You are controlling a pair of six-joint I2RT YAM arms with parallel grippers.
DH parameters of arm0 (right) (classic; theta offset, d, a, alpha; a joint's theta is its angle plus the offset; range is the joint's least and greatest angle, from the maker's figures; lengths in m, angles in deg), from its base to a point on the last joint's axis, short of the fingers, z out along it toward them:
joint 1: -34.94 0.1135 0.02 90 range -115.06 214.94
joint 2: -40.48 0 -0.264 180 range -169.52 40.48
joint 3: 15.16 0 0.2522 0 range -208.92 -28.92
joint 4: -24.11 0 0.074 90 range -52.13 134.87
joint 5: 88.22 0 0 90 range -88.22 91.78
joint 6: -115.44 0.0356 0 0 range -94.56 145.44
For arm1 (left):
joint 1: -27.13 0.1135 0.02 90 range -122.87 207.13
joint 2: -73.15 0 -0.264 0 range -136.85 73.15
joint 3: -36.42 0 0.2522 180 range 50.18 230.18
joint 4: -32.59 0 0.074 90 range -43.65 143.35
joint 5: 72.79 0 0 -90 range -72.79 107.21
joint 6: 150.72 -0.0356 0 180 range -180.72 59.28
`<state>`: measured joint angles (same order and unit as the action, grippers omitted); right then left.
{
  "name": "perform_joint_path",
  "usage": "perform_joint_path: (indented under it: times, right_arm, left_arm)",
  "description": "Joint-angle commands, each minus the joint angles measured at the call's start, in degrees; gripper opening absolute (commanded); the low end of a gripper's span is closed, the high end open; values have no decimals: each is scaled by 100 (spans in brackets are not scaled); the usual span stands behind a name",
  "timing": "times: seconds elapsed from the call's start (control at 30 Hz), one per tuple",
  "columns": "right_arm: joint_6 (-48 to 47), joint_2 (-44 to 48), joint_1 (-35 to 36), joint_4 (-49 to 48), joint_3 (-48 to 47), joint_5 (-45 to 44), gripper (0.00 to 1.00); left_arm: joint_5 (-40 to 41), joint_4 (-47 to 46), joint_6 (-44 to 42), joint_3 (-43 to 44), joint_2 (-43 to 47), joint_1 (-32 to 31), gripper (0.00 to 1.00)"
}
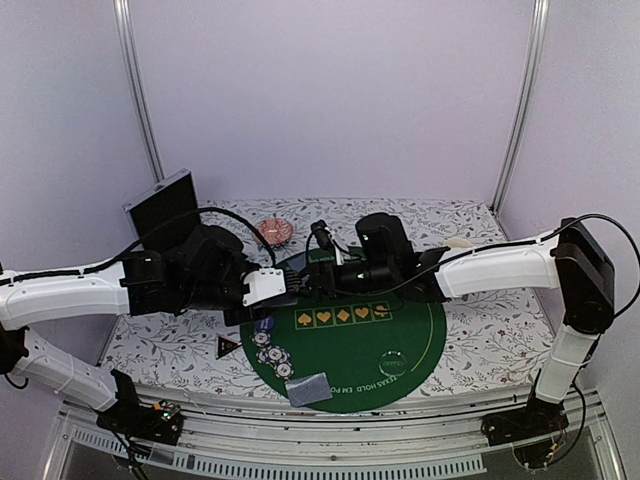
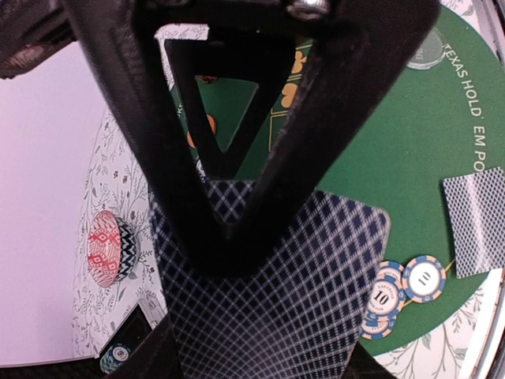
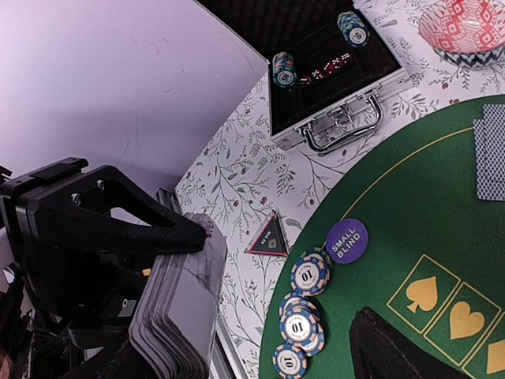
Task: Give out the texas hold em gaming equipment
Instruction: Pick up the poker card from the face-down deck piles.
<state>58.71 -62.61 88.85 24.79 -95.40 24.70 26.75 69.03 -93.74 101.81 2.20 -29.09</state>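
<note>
My left gripper (image 2: 252, 351) is shut on a deck of grey-blue-backed playing cards (image 2: 300, 284), held above the mat's left side; the deck also shows in the right wrist view (image 3: 177, 316). My right gripper (image 3: 284, 276) is open, with one fingertip (image 3: 201, 237) on the deck's top card and the other finger off to the side. In the top view the left gripper (image 1: 272, 288) and right gripper (image 1: 322, 276) meet. Blue-and-white poker chips (image 1: 270, 352) (image 3: 304, 308) lie on the green mat (image 1: 420, 320). Two cards lie face down at the front, two more further back.
A purple small-blind disc (image 3: 346, 240) and a black all-in triangle (image 3: 268, 235) lie by the chips. An open metal case (image 3: 331, 79) with chips and red dice stands at the back left. The pink patterned dish (image 1: 275, 231) sits behind the mat. A clear disc (image 1: 392, 362) lies on the mat.
</note>
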Motion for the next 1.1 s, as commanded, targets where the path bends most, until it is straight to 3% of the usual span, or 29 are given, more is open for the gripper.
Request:
perform_joint_path:
  times: [0.0,0.77,0.93,1.07]
  right_arm:
    - [-87,212,9,600,-180,-457,80]
    - [-234,598,14,1252,-500,-120,35]
    - [-233,697,13,1300,-495,-114,21]
    - [-241,760,8,1352,-497,-129,17]
  left_arm:
    - [-39,-105,-46,-22,12,-15,50]
    - [-24,-102,-55,-31,3,-20,50]
    - [-30,-97,-54,-31,-5,-19,50]
    - [-23,-97,-56,-31,-6,-15,50]
